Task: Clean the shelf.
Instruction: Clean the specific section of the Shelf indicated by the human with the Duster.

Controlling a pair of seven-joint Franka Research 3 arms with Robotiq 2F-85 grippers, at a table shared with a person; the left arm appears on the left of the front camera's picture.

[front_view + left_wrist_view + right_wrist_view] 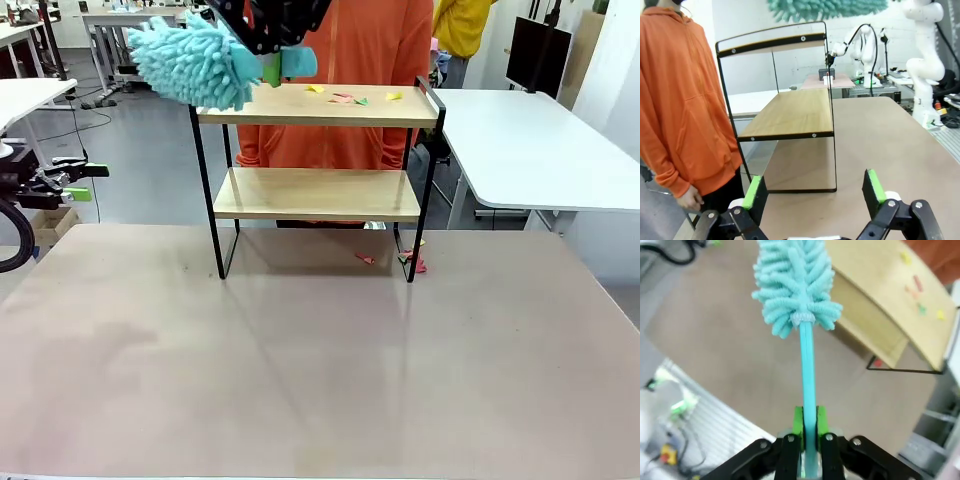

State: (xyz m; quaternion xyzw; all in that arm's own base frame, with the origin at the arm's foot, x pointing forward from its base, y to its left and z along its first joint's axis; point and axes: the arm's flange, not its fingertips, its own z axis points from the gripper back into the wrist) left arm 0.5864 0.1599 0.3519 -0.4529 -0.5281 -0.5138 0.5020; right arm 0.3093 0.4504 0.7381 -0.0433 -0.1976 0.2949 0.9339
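The shelf (318,195) stands upright at the far middle of the desk (300,380), with its long axis running left to right in front of a person in an orange top (335,60). The right gripper (808,421) has its fingers closed tight on the thin handle of a turquoise duster (795,285). In the front view the fluffy head hangs at the left end of the top board (320,104) and reaches out past that end. I cannot tell whether it touches the wood.

The coming move depends on where the paper scraps (345,98) lie. They sit on the right half of the top board, on the other side of the fingers from the head. The head therefore has to travel right along the board's length to reach them, and only the right arm is placed for that.

The black frame rises a little above the board at its right end (438,100) and could stop a sweep or trap scraps there. A few more scraps (410,262) lie on the desk by the shelf's right leg. The lower board (315,192) looks bare.

The left gripper (814,192) waits low and well off to the left of the shelf, its 2 fingers spread wide and holding nothing.
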